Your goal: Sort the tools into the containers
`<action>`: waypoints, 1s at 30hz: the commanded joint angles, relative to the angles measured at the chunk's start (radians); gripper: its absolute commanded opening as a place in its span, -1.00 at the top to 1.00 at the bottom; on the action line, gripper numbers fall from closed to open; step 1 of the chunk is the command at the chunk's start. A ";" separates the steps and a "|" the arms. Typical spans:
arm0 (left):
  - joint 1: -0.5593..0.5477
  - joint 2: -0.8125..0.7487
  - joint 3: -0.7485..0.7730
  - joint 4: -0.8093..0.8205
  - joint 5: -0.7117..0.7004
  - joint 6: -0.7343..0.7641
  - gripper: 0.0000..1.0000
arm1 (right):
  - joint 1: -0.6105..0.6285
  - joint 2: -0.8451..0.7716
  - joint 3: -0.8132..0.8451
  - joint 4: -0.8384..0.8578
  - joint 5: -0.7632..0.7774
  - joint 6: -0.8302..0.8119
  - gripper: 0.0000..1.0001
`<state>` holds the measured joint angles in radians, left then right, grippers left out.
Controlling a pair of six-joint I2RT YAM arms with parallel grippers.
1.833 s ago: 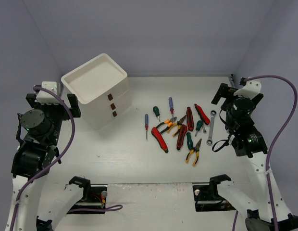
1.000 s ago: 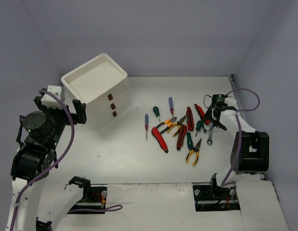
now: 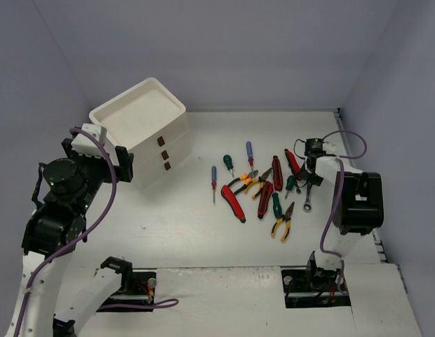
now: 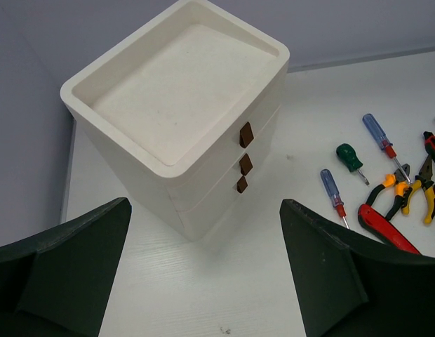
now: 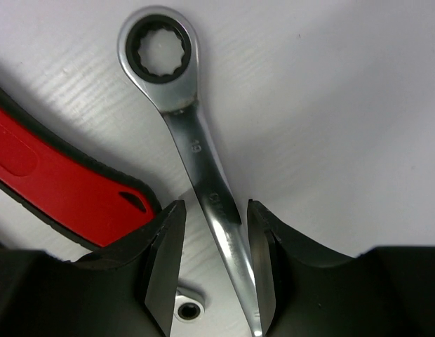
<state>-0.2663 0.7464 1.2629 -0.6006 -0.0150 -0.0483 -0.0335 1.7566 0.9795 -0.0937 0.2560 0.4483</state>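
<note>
The tools (image 3: 263, 186) lie in a loose cluster right of the table's middle: screwdrivers, pliers, red-handled cutters and wrenches. My right gripper (image 3: 309, 170) is down on the cluster's right edge. In the right wrist view its jaws (image 5: 214, 210) stand narrowly open on either side of a silver ratchet wrench (image 5: 196, 151); the right finger touches the shaft, and a gap shows on the left. The containers, a white box of stacked drawers (image 3: 154, 165) with brown tabs (image 4: 245, 134), stand at the back left. My left gripper (image 4: 203, 210) hangs wide open and empty just in front of it.
A red-black handle (image 5: 49, 175) lies just left of the right gripper's left finger. A small wrench's ring end (image 5: 187, 309) shows on the table between the fingers. Two blue screwdrivers (image 4: 335, 192) and a green one (image 4: 349, 156) lie between the drawer box and the pile.
My right arm has come down onto the wrench at the pile's right edge and its jaws have narrowed around the shaft. The left arm has moved right, closer to the drawer box.
</note>
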 commanded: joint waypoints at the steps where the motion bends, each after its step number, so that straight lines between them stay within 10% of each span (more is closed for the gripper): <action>1: -0.007 0.032 0.014 0.051 0.015 -0.004 -0.69 | -0.013 0.082 -0.001 -0.015 -0.087 -0.024 0.23; 30: -0.035 0.083 0.018 0.051 0.123 -0.032 -0.69 | -0.014 0.054 -0.118 -0.112 -0.157 -0.023 0.57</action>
<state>-0.2889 0.8150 1.2629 -0.6010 0.0749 -0.0604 -0.0580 1.7585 0.9455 0.0220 0.1724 0.4163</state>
